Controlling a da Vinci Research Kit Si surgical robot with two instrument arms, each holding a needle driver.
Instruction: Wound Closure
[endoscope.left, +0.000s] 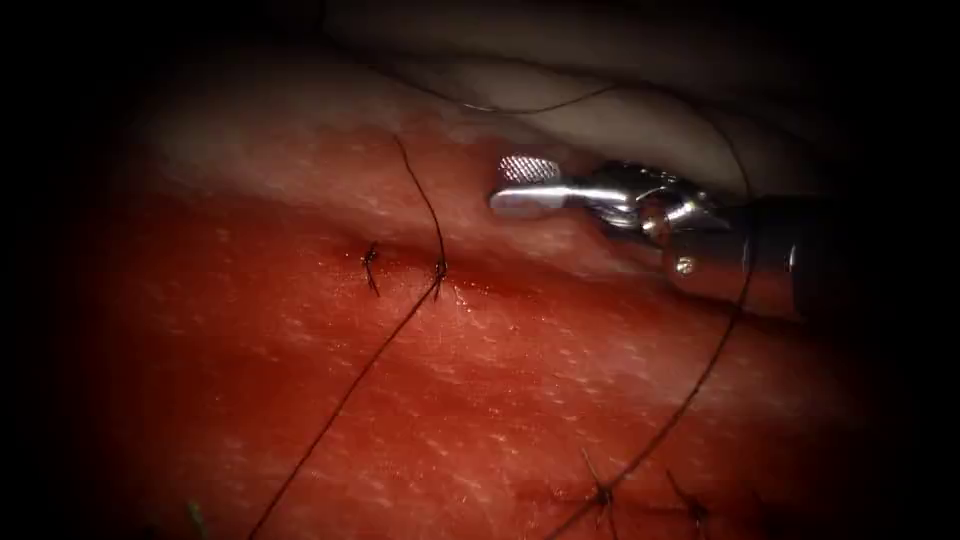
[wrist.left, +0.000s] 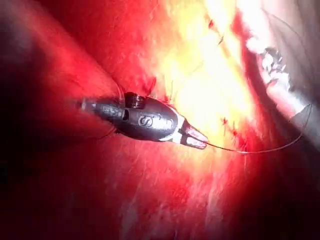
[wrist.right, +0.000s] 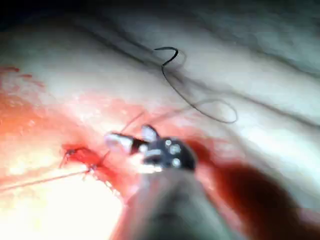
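Holding thread (wrist.left: 250, 150), left claw (wrist.left: 196, 139); right claw (endoscope.left: 520, 185) empty.

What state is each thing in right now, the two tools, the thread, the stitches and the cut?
Right tool: jaws open, holding nothing, above the cut.
Left tool: jaws shut on the thread.
Thread: passes through the tissue at the cut, running away on both sides.
Tied stitch: knotted, short ends sticking out.
Cut: edges together at the stitches, wet with red fluid.
Tissue: lying flat.

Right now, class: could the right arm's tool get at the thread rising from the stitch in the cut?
Probably yes: the right tool has open, empty jaws beside the thread, with bare tissue between them.
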